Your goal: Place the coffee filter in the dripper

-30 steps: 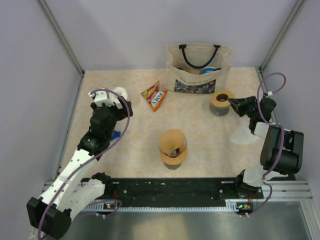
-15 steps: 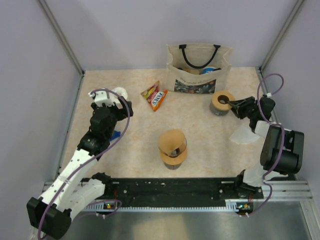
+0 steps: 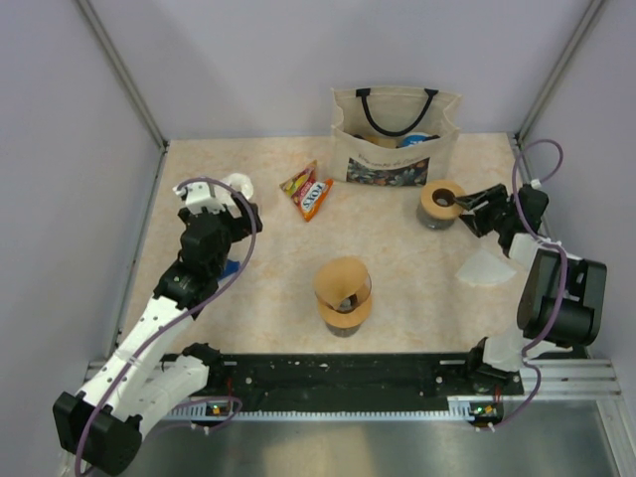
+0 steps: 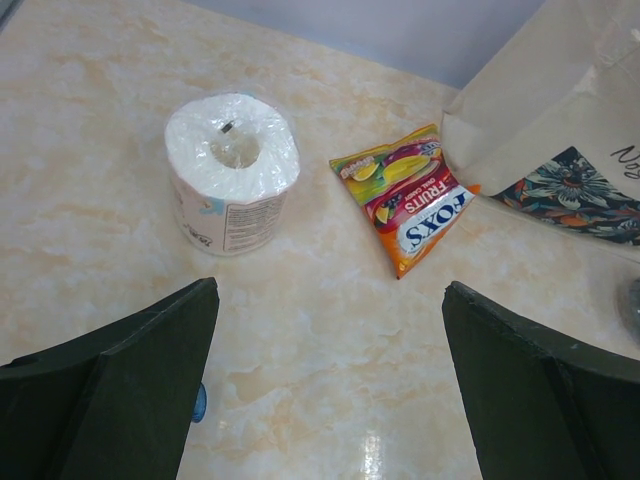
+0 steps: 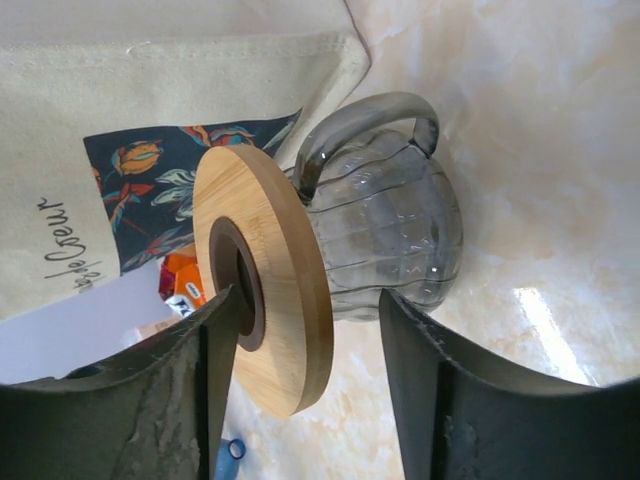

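Now, nearest in: the right gripper [image 5: 300, 325] is spread wide, the wooden collar of the dripper [image 5: 400, 230] lying between its fingertips, unclamped. Beyond stands the tote bag [image 5: 120, 130]. The coffee filter [image 3: 343, 283] lies on the table, close to that hand. The left gripper [image 4: 330, 290], also wide, faces a toilet roll [image 4: 232, 165].

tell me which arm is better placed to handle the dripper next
Right, I'd say. The right gripper has its open jaws either side of the wooden collar of the dripper. The left gripper is far off on the other side, open, facing a toilet roll and a sweets packet.
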You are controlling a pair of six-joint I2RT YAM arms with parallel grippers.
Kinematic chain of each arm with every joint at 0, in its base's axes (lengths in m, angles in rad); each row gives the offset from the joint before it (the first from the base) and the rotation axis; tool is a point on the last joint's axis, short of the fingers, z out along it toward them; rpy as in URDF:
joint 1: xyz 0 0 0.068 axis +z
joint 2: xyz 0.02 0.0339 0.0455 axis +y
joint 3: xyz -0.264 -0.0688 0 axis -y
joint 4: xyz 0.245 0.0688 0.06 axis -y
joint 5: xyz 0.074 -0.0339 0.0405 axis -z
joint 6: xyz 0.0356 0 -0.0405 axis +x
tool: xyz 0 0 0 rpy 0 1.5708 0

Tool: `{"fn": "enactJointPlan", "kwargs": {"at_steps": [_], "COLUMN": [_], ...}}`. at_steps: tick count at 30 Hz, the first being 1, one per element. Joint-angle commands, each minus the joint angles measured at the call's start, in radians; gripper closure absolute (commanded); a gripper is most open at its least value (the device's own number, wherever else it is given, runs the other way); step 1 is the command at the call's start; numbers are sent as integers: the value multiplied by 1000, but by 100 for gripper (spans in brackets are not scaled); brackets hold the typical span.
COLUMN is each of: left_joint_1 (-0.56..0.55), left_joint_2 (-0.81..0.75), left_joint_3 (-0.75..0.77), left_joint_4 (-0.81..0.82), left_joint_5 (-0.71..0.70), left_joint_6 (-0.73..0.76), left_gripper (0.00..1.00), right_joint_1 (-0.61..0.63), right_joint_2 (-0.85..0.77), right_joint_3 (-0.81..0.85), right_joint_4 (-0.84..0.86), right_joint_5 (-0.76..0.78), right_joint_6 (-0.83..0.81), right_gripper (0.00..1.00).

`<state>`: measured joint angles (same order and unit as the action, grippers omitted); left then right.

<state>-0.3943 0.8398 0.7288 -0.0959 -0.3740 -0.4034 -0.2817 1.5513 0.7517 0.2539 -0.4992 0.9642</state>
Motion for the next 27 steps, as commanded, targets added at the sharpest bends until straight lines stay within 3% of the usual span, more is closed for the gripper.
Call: {"fn": "enactJointPlan", "kwargs": {"at_steps": [1, 2, 4, 5, 13, 18, 24, 27], "left_joint_1": [-3, -3, -2, -3, 5, 75, 227, 261], "left_joint_2": [-13, -10, -1, 4, 53, 93, 113, 136], "left_joint_3": [35, 41, 53, 61, 116, 143, 25, -18], "left_joint_4": [-42, -59, -90, -111, -309, -481, -392, -321], "left_joint_5": [-78, -86, -103, -111, -222, -238, -91, -95], "left_joint_6": [-64, -74, -97, -110, -228, -337, -347, -350], "left_gripper": [1, 1, 1, 1, 1, 1, 5, 10], "right_joint_1": [7, 7, 7, 7, 9, 7, 7, 7], "right_joint_2": [-72, -88, -124, -147, -331, -476, -579, -594], "right_joint_3": [46, 44, 46, 44, 64, -11, -92, -92], "right_joint_4": [-36, -44, -70, -74, -130, -157, -176, -173], "right_joint_5": [33, 50, 86, 96, 117, 175, 150, 113], "right_joint_6": [-53, -59, -74, -88, -145, -160, -185, -185], "right_gripper": [34, 28, 5, 1, 1, 1, 1, 1]}}
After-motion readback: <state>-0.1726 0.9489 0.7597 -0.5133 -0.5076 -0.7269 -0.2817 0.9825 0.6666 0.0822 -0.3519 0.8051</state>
